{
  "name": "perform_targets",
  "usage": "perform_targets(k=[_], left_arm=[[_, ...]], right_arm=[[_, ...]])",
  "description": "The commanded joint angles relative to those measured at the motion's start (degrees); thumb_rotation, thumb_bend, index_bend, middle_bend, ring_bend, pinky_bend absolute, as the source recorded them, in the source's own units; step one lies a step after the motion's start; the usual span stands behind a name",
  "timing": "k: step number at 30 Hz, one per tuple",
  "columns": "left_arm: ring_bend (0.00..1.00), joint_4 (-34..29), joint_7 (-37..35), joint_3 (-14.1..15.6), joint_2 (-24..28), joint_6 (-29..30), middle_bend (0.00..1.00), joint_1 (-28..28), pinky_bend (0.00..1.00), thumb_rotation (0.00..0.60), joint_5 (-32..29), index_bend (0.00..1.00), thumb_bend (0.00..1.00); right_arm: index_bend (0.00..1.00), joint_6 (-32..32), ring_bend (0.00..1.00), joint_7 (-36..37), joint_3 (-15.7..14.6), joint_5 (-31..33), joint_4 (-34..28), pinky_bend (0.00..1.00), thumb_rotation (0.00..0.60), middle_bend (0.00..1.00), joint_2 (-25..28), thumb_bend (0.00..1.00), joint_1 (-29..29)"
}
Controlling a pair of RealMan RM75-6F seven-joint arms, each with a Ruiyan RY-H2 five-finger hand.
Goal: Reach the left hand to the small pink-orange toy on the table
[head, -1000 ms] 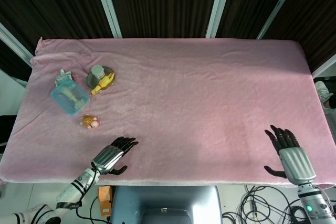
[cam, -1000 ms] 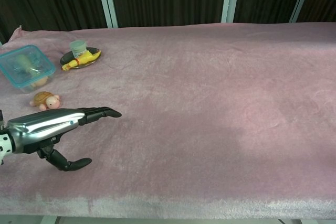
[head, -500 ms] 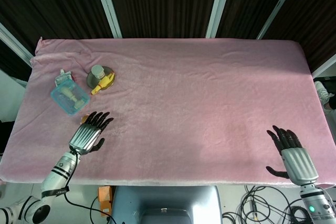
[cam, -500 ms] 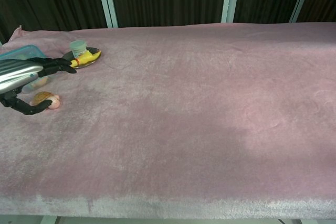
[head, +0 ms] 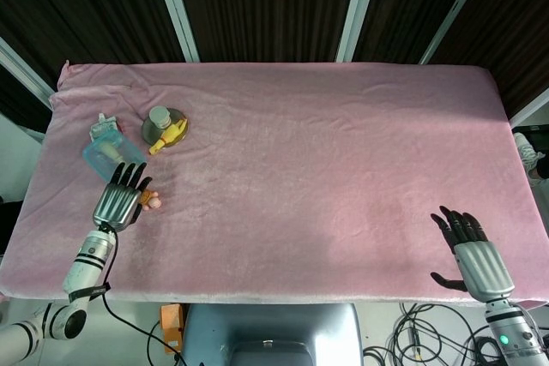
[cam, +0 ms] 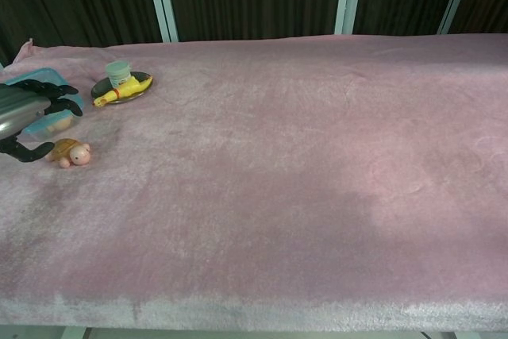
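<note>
Now the left hand sits over the left side of the pink cloth-covered table, having swung there in the last second from the table's front edge, where it lay a good way right of its present spot. Its fingers are spread apart and hold nothing. The small pink-orange toy, a little turtle by its look, lies where it lay a second ago, just in front of the blue lidded container and in front and slightly left of the round dish carrying a yellow duck. That shift closes nearly all the gap, so the reach looks almost done; only a final touch seems left.

From the head view the hand covers most of the toy, with just a pink bit showing at the fingers' right side, so contact cannot be judged there. The chest view shows the toy whole, with the thumb tip curling close to its left side and the other fingers hanging above it, toward the container; whether anything touches is hard to tell. Only the head view shows the right hand, fingers apart and empty, at the near right edge
</note>
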Motion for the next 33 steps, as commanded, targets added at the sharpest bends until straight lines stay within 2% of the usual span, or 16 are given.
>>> perform_targets(k=[1,11,22,25,30,33], left_arm=[[0.00,2.6,0.1,0.5,-1.8,-1.1,0.00,-0.5,0.00,0.600,-0.2,0.23,0.43],[0.00,8.7,-0.8,1.0,-4.9,-2.7,0.00,-1.2,0.00,0.600,-0.3,0.29,0.40],[0.00,13.0,-3.4,1.1,-7.0,-4.5,0.00,-1.7,0.00,0.600,-0.1,0.44,0.39],[0.00,13.8,-5.2,1.0,-7.4,-4.7,0.00,-1.9,0.00,0.600,0.5,0.53,0.39],[0.00,16.0,-10.0,1.5,-8.4,-2.9,0.08,-2.1,0.00,0.600,3.5,0.79,0.44],[0.00,17.8,-12.1,1.9,-9.5,-2.1,0.11,-2.1,0.00,0.600,5.0,0.84,0.47]], right_arm=[[0.00,0.2,0.00,0.1,0.1,0.1,0.0,0.00,0.600,0.00,0.1,0.25,-0.1],[0.00,0.4,0.00,0.4,-0.1,-0.2,0.0,0.00,0.600,0.00,0.3,0.25,-0.2],[0.00,0.6,0.00,0.6,0.0,-0.2,0.0,0.00,0.600,0.00,0.4,0.25,-0.3],[0.00,0.7,0.00,0.7,0.1,-0.2,-0.1,0.00,0.600,0.00,0.5,0.25,-0.3],[0.00,0.6,0.00,0.7,0.1,-0.1,0.0,0.00,0.600,0.00,0.5,0.25,-0.3],[0.00,0.6,0.00,0.7,0.1,-0.2,0.0,0.00,0.600,0.00,0.5,0.25,-0.3]])
